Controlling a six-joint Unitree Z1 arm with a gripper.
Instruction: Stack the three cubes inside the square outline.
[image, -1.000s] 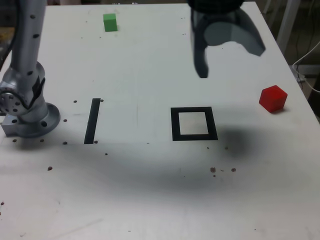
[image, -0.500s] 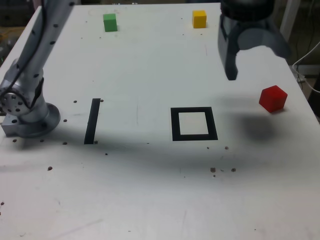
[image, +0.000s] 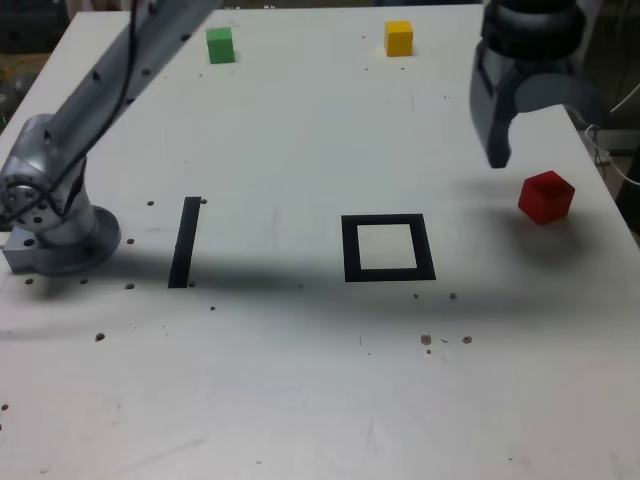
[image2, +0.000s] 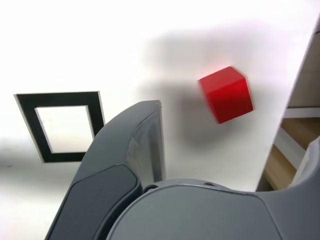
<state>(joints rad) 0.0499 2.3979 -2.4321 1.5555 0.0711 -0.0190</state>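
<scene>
The grey two-fingered gripper (image: 535, 125) is hanging above the white table (image: 300, 380) with its jaws spread wide and nothing between them. It is sitting at about eleven o'clock from the small solid red cube (image: 546, 196), just above it and apart from it in the exterior view. The wrist view is showing the same red cube (image2: 226, 94) lying just off the tip of one grey finger (image2: 135, 135), not yet between the fingers.

The thick black square outline with a white centre (image: 388, 248) is lying empty at about eight o'clock from the red cube. The small yellow cube (image: 399, 38) and the small green cube (image: 220, 44) are sitting near the far edge, at roughly twelve and eleven o'clock from the outline. A straight black strip (image: 185, 241) is lying at nine o'clock from it.

By my reading, the first pick is under way. The next move is calling for centring the open jaws over the red cube, sinking around it, then closing.
</scene>
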